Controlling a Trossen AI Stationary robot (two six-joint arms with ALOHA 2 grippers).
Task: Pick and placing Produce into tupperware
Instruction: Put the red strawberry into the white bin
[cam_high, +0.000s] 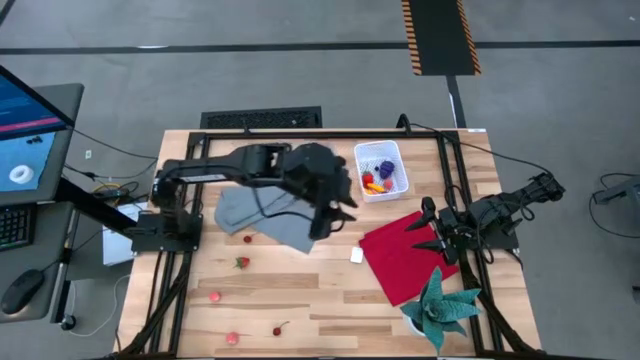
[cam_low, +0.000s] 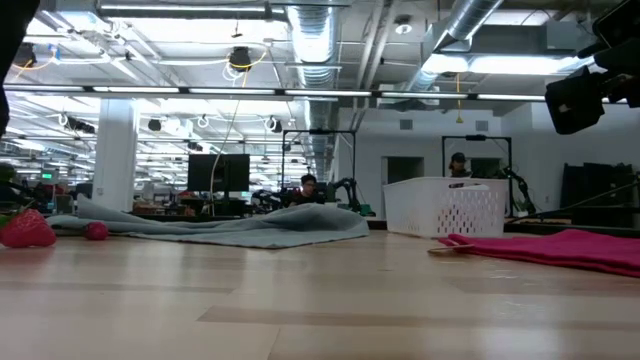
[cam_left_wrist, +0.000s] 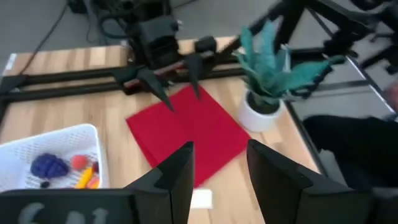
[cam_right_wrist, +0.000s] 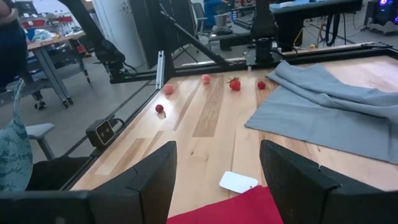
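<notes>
Berries (cam_high: 241, 263) lie loose on our table (cam_high: 300, 290), and more produce sits in the tupperware (cam_high: 381, 170). Our left gripper (cam_left_wrist: 219, 163) hangs open and empty left of the red cloth (cam_high: 405, 255); our right gripper (cam_right_wrist: 216, 168) waits open beside it. We see no words to read.

A grey cloth (cam_high: 268, 218) is lying crumpled near the centre of the wooden table (cam_high: 300, 300), and a red cloth (cam_high: 405, 258) is lying flat at its 4 o'clock. A small white cube (cam_high: 356, 256) is sitting just beside the red cloth's 9 o'clock edge. A potted teal plant (cam_high: 440, 305) is standing at the red cloth's 5 o'clock.
</notes>
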